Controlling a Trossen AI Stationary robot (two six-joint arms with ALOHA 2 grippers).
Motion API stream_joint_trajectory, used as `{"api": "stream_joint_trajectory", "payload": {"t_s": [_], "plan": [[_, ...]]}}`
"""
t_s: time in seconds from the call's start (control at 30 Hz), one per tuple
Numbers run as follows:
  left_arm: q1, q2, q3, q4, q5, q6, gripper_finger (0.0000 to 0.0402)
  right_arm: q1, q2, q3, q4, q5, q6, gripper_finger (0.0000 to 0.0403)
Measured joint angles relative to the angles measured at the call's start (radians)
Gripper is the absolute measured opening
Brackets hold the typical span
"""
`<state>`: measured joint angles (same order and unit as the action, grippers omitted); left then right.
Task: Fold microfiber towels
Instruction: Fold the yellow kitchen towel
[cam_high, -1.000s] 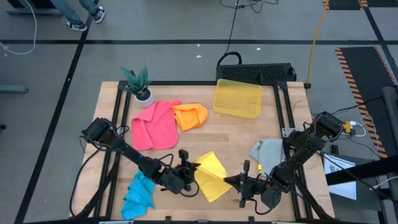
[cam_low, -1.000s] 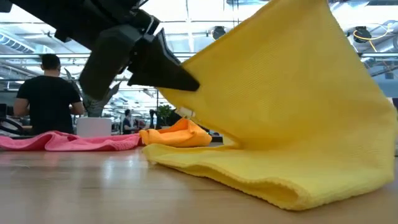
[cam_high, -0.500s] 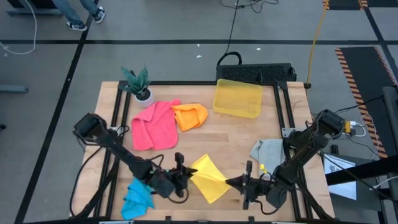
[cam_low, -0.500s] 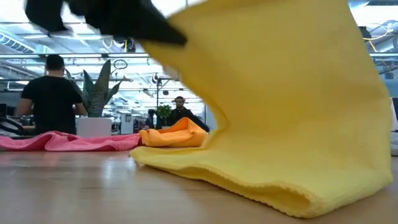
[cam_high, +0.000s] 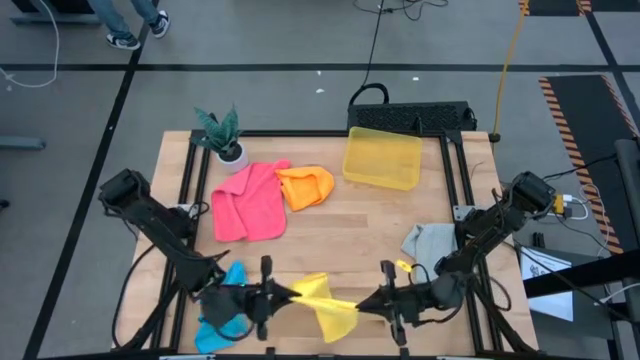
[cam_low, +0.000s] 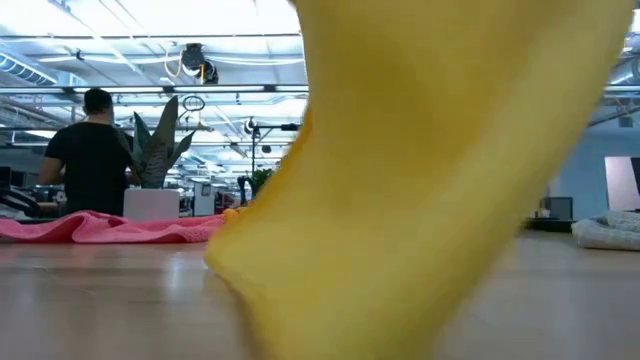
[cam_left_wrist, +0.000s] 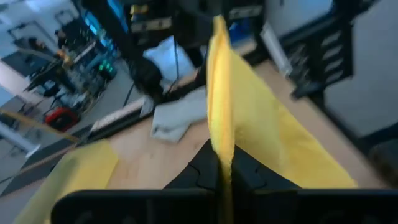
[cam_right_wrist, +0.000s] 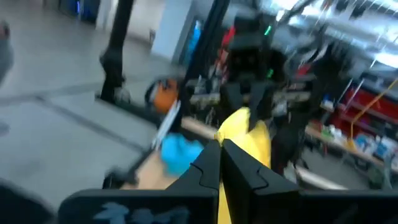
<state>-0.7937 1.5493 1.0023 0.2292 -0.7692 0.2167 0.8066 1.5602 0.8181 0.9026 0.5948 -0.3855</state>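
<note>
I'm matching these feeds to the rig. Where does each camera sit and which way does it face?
High view: above the table, looking straight down; both arms show, left gripper and right gripper pinching the yellow towel.
Low view: at tabletop height, looking level into the room; the yellow towel fills it, no arm visible.
Left wrist view: looks past its own fingers, shut on the towel.
Right wrist view: looks past its own fingers toward the left arm.
Shared: the yellow towel appears in all four.
</note>
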Motion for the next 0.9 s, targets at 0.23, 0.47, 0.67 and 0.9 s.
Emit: {"api": "stream_joint_trajectory", "payload": {"t_s": [0.23,0.47,0.67,0.9], "plan": [[-0.04,-0.027,0.001,0.056,-0.001,0.059,0.0008,0.008,-0.078,0.0,0.007,0.034,0.004,0.0],[0.074,-0.025,0.0,-0.186,-0.033,-0.108,0.0026,-0.026,-0.141,-0.061,-0.182,0.321,0.087,0.0],[0.242,-0.003,0.0,-0.388,-0.036,-0.258,0.0024,-0.137,-0.151,-0.241,-0.171,0.32,0.198,0.0],[0.393,0.057,0.0,-0.39,-0.031,-0.208,0.0008,-0.243,-0.151,-0.388,-0.089,0.321,0.125,0.0]]}}
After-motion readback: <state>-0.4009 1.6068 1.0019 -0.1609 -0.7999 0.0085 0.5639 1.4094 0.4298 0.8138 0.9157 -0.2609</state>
